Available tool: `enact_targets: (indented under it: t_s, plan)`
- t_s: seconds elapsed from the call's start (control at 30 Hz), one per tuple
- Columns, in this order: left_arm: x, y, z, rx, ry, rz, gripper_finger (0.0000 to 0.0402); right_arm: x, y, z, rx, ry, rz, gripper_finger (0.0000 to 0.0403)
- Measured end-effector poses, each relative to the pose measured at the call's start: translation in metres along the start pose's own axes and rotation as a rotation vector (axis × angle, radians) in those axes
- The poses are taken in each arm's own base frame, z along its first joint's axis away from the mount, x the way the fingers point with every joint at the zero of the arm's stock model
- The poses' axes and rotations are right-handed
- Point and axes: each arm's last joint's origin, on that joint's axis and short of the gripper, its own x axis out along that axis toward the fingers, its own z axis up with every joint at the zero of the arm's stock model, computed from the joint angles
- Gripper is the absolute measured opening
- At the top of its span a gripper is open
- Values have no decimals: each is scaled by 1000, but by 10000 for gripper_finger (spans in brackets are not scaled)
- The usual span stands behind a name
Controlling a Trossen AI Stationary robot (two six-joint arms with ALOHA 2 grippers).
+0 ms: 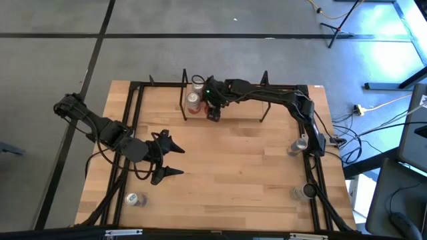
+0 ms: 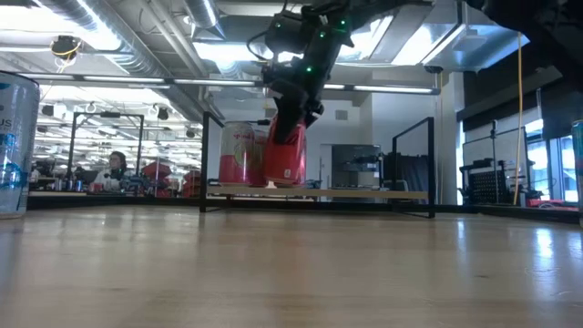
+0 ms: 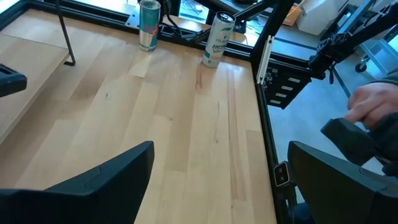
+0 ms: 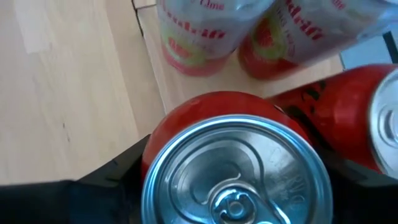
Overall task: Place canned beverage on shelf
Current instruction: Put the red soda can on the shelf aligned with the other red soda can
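Note:
The shelf, a low light-wood board with black rod frames, stands at the table's far side. Pale pink cans and a second red can stand upright on its left end. My right gripper is there too, shut on a red canned beverage with a silver top. That can's bottom is at the board; I cannot tell whether it rests on it. My left gripper hovers open over the table's left half, with nothing between its fingers. My right gripper holds the red can by its upper side wall, pinched between the two fingers, one on each side. The fingers come from above, slanting down. The can stays about upright, right beside the pink can.
Loose cans stand on the table near the left front corner and along the right edge. Black rails frame the tabletop. A person's hand shows beyond the table's edge in the left wrist view.

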Motion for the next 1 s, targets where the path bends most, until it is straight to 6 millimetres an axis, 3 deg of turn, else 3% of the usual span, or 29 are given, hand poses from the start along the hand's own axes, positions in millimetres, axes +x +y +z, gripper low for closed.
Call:
enact_targets:
  t_s: [0.4,0.7,1.0]
  plan:
    - [0,0,0,0,0,0,360,1,-1,1,-15,-4,-31,343]
    - [0,0,0,0,0,-1,360,0,-1,3,-14,-17,-34,350]
    - [0,0,0,0,1,-1,360,-48,-2,21,-19,-46,-5,351]
